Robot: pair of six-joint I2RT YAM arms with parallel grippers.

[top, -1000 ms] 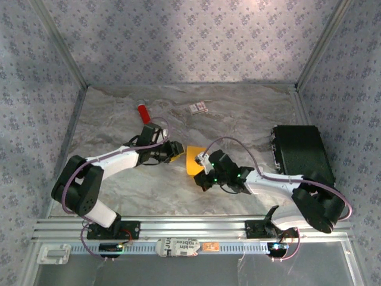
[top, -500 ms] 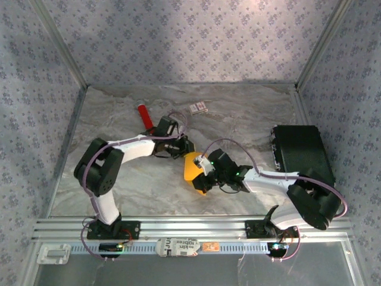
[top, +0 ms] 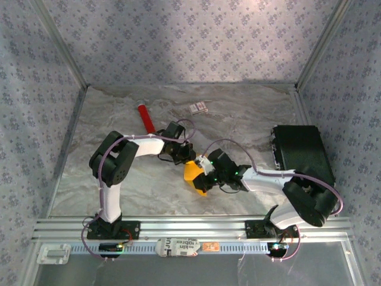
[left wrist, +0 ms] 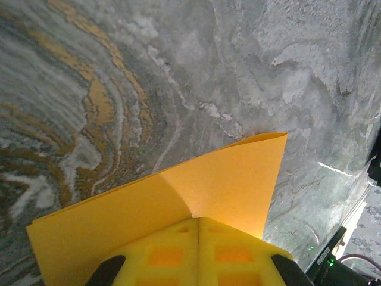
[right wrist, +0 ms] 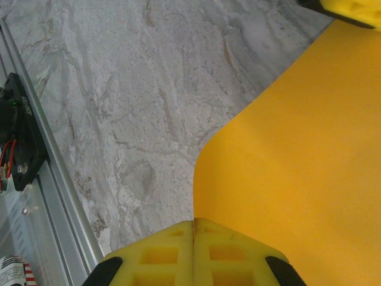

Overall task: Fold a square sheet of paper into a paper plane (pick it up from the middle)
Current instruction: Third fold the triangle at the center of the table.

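Top cam: square sheet of paper [top: 194,177] at mid tabletop [top: 250,119], mostly hidden by arms. Wrist cams show more: left fingers [left wrist: 166,255] pinched tight on one edge, right fingers [right wrist: 158,257] on another; sheet bowed.

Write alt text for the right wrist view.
The right gripper, shut at the bottom edge, pinches the square sheet of paper, which curves up to the top right. Behind lies the grey marbled table, a metal rail at left.
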